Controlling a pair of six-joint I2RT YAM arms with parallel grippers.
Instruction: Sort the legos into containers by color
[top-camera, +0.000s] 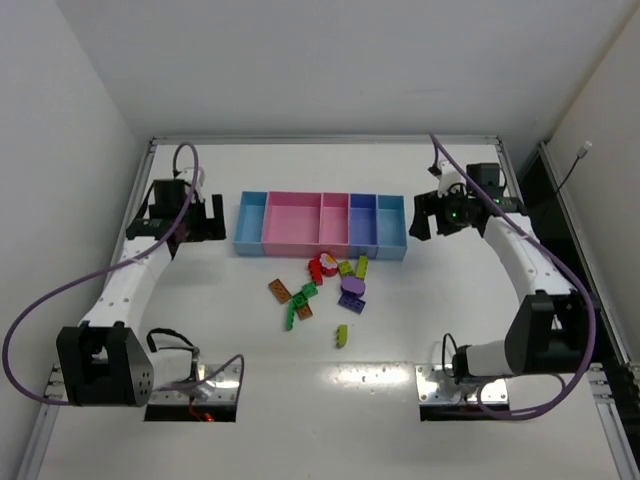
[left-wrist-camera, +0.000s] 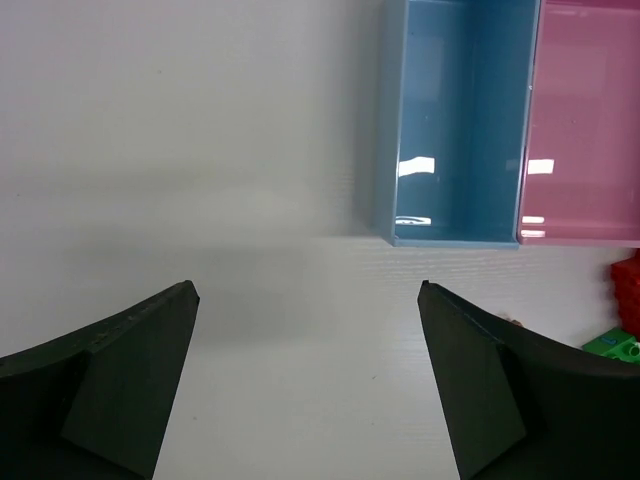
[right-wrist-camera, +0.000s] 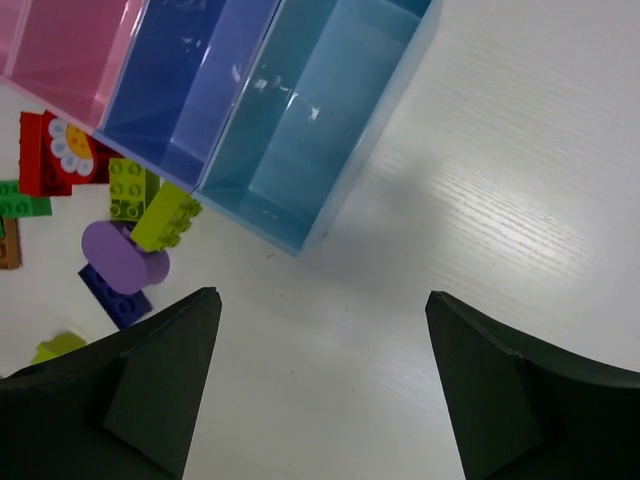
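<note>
Left claw (left-wrist-camera: 308, 292) and right claw (right-wrist-camera: 322, 297) hang wide open and empty at opposite ends of the row of joined shallow plastic bins (top-camera: 322, 250), which are light blue, pink and blue-violet and apparently hold nothing. The small plastic bricks (top-camera: 350, 297), red, orange, green, yellow-green and purple, lie clustered on the white surface (top-camera: 420, 330) just before the bins. An outlying brick looks the best first pick, gripped squarely and clear of its neighbours.

Top camera looks down over the whole table (top-camera: 450, 320) from behind the arms (top-camera: 130, 280). Wrist cameras sit close, facing past their fingers (left-wrist-camera: 110, 400) at opposite ends of the bins (top-camera: 320, 222), which the top view shares.
</note>
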